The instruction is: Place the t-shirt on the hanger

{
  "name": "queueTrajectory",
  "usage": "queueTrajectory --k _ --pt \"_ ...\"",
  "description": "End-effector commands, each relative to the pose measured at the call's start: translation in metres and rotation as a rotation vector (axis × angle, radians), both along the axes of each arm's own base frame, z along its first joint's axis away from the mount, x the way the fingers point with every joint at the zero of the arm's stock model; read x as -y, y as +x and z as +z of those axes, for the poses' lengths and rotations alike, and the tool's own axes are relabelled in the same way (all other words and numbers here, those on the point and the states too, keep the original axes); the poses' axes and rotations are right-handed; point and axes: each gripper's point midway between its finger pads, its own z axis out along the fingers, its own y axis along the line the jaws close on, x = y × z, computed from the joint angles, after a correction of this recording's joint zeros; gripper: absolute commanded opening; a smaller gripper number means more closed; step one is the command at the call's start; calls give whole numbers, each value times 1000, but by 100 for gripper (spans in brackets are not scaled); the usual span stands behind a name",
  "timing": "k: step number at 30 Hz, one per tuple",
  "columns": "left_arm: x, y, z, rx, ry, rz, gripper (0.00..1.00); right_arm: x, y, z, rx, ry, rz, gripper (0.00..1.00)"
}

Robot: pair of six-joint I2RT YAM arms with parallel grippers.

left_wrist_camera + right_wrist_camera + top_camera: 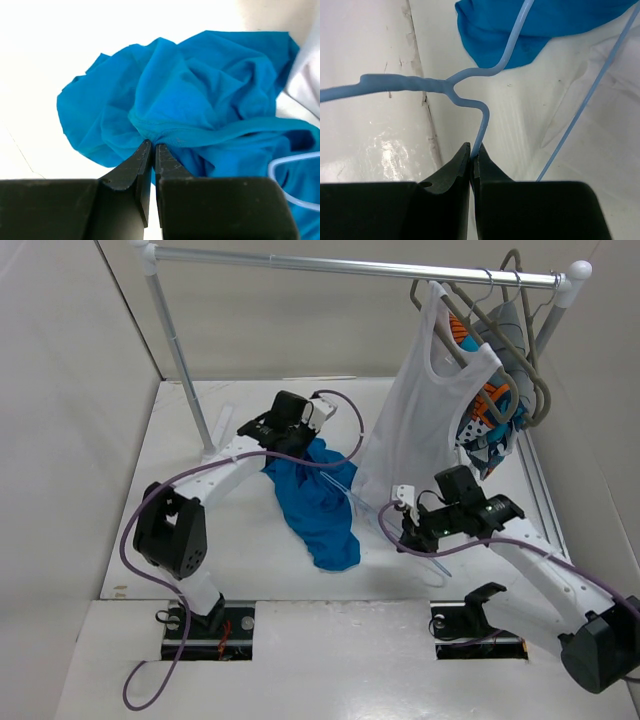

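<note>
The bright blue t-shirt [318, 502] lies crumpled on the white table between the arms. My left gripper [305, 443] is shut on a seamed edge at the shirt's far end; the left wrist view shows the fabric [200, 90] pinched at my closed tips [153, 146]. The pale-blue wire hanger [366, 506] reaches partly over the shirt's right side, and a bend of it shows in the left wrist view [280, 167]. My right gripper [410, 532] is shut on the hanger's wire near its twisted neck [485, 117], tips [474, 154] closed round it. The shirt's edge [545, 25] lies beyond.
A clothes rail [350, 265] spans the back, with its post [185, 360] at the left. A white tank top [420, 410], a patterned garment [490, 425] and grey hangers [522, 330] hang at its right end, close above my right arm. Walls close in both sides.
</note>
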Motion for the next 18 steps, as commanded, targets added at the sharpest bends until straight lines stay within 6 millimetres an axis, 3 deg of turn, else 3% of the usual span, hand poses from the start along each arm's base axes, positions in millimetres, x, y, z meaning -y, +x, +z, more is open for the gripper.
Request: queueTrajectory --k 1,6,13,17,18 --pt "5 -7 36 33 -51 -25 0 -21 11 16 64 77 33 0" --pt "12 -18 43 19 -71 -43 0 -41 44 28 149 80 4 0" --pt "23 -36 54 -8 -109 -86 0 -50 72 17 143 53 -79 0" --pt "26 -39 68 1 -147 -88 0 -69 94 28 170 124 -97 0" --pt "28 -42 67 -17 -158 -95 0 -73 95 22 151 113 -88 0"
